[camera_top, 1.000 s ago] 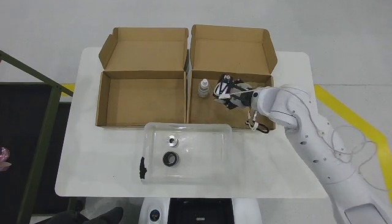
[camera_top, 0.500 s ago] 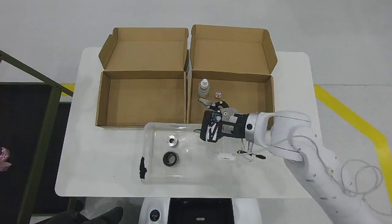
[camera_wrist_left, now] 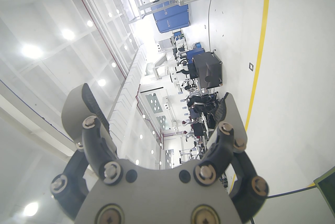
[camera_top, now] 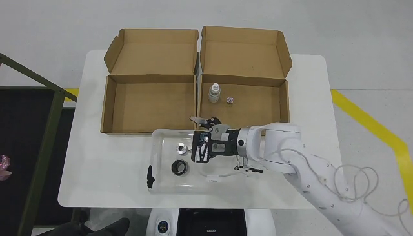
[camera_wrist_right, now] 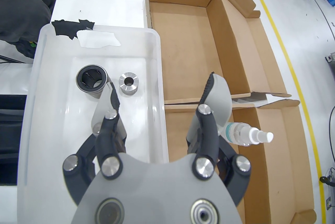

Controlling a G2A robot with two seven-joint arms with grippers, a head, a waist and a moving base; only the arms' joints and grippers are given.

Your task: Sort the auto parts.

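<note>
A clear plastic bin (camera_top: 155, 162) at the table's front holds a black-ringed bearing (camera_top: 179, 167) and a silver bushing (camera_top: 181, 149). My right gripper (camera_top: 195, 139) hangs open over the bin, just right of the bushing, with nothing between its fingers. In the right wrist view the bearing (camera_wrist_right: 91, 79) and bushing (camera_wrist_right: 128, 83) lie just beyond the open right gripper (camera_wrist_right: 161, 83), inside the bin (camera_wrist_right: 34, 104). The right cardboard box (camera_top: 258, 110) contains a spray bottle (camera_top: 214, 93) and a small metal part (camera_top: 229, 98). My left gripper (camera_wrist_left: 155, 99) is open, empty and faces the room.
The left cardboard box (camera_top: 150, 104) stands open with a bare floor, beside the right box and behind the bin. Black tape (camera_top: 150, 177) sticks to the bin's left rim. White table shows on both sides of the boxes.
My right gripper has moved out of the right box, forward and left, to above the clear bin. A small metal part now lies in the box where the gripper was.
</note>
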